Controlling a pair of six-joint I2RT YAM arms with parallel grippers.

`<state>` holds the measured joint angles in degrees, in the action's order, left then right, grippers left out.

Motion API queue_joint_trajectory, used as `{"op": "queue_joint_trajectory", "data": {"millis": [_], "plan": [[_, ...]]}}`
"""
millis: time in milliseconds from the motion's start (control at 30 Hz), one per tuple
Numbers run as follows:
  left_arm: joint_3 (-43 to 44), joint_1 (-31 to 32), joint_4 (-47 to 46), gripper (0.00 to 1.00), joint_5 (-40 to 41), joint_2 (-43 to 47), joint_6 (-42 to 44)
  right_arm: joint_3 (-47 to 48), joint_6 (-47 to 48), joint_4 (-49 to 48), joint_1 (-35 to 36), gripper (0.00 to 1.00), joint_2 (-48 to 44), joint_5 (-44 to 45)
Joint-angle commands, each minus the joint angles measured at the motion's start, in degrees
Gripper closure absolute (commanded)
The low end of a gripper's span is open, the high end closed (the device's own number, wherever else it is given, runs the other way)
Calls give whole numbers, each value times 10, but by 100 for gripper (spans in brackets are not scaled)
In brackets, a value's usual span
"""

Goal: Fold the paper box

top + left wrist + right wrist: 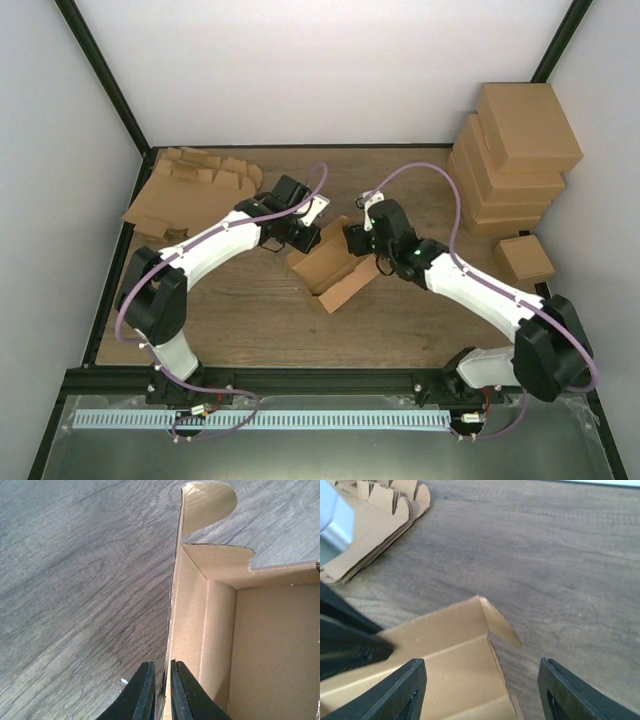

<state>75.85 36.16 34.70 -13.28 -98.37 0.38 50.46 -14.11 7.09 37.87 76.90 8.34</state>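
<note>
Left gripper (pixel 161 696) pinches the box (pixel 270 645) by a side wall. Right gripper (pixel 482 692) hangs wide over the box's other end, gripping nothing. Blanks (pixel 185 195) lie left of the box.

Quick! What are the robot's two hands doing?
Left end effector: shut on the wall of the half-folded brown cardboard box.
Right end effector: open, holding nothing.

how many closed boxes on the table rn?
5: about four in the stack at the far right, one lone box just in front of it. Stack layers are hard to separate; more may be hidden.
</note>
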Motion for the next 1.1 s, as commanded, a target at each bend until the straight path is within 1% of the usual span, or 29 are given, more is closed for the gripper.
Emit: {"op": "queue_joint_trajectory", "data": {"millis": [0,100,167,233,367,433,467,533,700,800,933,1067], "plan": [[-10,2,-13,88,-3,-2,-3,38,-44,171,4,36,-55,-43],[-11,3,-15,88,-6,-4,-4,43,-73,235,4,36,-88,-75],[-11,3,-15,89,-9,-4,-4,40,-98,273,4,40,-104,-97],[-11,3,-15,96,-11,-5,-4,26,-116,292,4,45,-123,-137],[-11,4,-14,96,-7,-5,-5,-15,-145,300,4,67,-158,-220],[-11,3,-14,96,-6,-5,-6,-34,-156,302,4,75,-165,-250],[-11,4,-14,96,-6,-5,-6,-41,-160,306,4,76,-165,-259],[-11,4,-14,96,-7,-5,-7,-48,-167,319,4,82,-164,-260],[-12,5,-13,96,-5,-4,-8,-64,-186,349,4,89,-175,-215],[-11,5,-12,96,-4,-5,-8,-90,-196,337,4,99,-168,-199],[-9,7,-13,96,-2,-5,-10,-101,-217,306,4,99,-148,-189],[-10,8,-12,96,-1,-3,-11,-135,-247,233,4,99,-132,-189]]}}
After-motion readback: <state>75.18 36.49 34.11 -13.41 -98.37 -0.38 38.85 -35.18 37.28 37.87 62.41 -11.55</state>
